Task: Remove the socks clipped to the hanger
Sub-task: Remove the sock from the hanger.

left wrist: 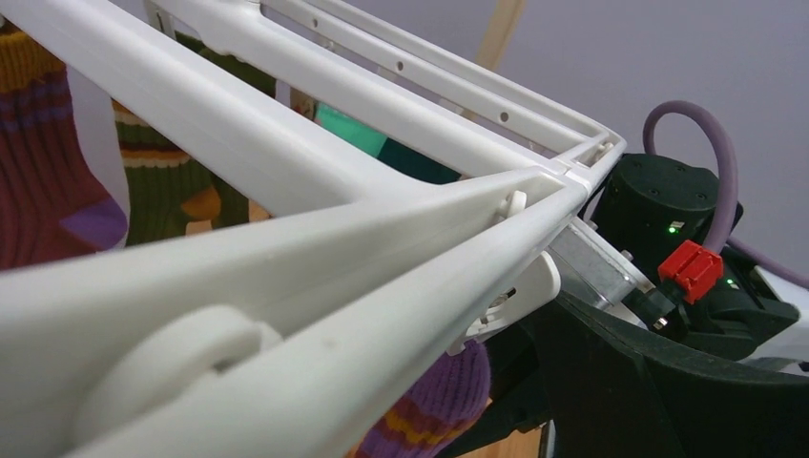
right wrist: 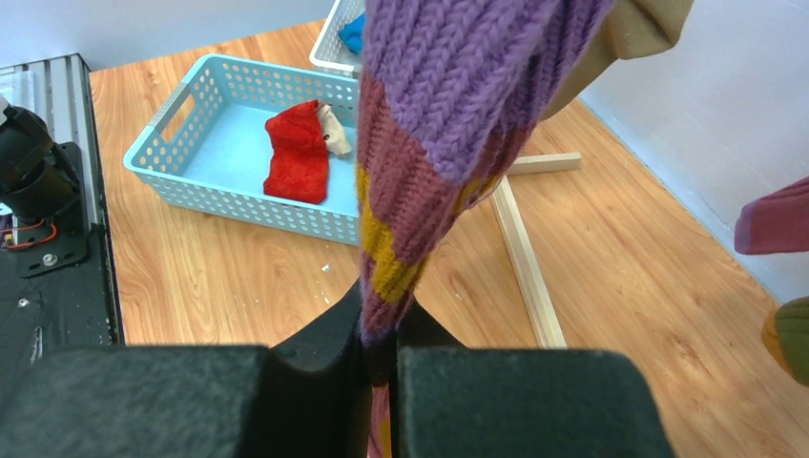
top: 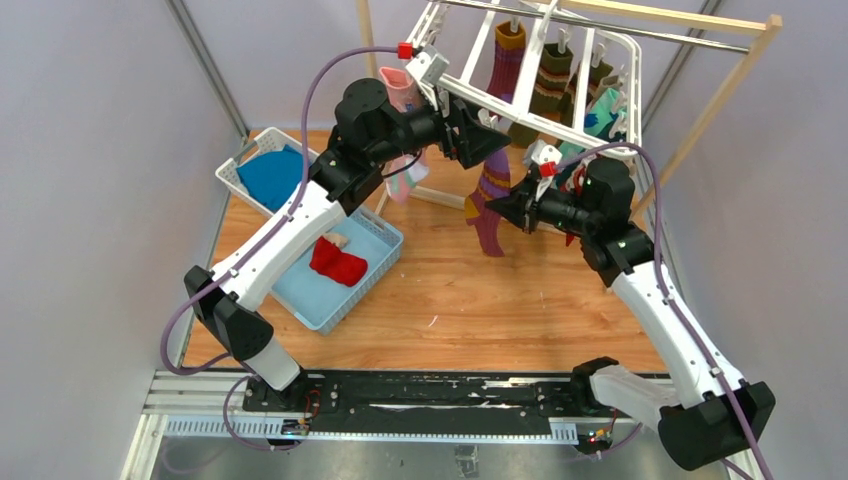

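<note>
- My right fingers (right wrist: 143, 401): matt black plastic, grainy-looking.
- The purple striped sock (right wrist: 429, 124): chunky ribbed knit, soft and fuzzy.
- The hanger (left wrist: 286, 239): smooth white plastic, faint sheen.
- The tabletop (right wrist: 238, 277): wood grain, satin.
- The basket (right wrist: 248, 205): pale blue perforated plastic.

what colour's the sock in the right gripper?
Purple, maroon and mustard bands on the striped sock; clearest in right wrist view.

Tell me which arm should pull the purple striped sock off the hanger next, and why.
Right. The right gripper is shut on the purple striped sock hanging from the hanger. The left gripper stands open against the frame, holding no sock.
</note>
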You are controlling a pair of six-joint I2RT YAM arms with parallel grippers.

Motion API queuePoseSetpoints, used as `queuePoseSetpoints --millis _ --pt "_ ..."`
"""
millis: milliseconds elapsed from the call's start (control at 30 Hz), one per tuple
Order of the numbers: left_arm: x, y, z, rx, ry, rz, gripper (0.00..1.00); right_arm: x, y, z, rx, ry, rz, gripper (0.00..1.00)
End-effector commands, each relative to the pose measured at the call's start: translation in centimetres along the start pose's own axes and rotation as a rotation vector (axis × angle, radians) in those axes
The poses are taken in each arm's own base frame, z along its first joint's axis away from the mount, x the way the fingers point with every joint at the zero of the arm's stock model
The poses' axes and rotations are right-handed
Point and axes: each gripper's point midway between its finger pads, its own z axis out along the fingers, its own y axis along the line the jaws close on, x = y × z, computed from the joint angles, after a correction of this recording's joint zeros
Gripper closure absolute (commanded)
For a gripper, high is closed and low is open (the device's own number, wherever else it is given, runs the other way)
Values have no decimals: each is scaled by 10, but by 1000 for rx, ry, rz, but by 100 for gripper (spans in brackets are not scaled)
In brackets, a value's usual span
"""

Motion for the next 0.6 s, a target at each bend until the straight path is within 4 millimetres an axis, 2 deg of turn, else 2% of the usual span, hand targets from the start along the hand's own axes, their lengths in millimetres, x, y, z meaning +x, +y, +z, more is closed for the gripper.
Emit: queuePoseSetpoints --millis 0,200,300,400,567 --pt "-13 -8 -1 31 -45 -13 2 -13 -5 -1 7 -19 13 94" --pt "4 4 -7 -30 -11 -66 0 -20 -7 2 -8 -20 40 93" --pt "16 19 -14 -115 11 -84 0 -26 -9 3 -9 -16 50 92" --pt "23 25 -21 -130 21 -94 0 -29 -11 5 -9 -14 51 92" --pt "11 19 -28 -35 -46 -79 0 -28 -11 8 -21 -11 59 92"
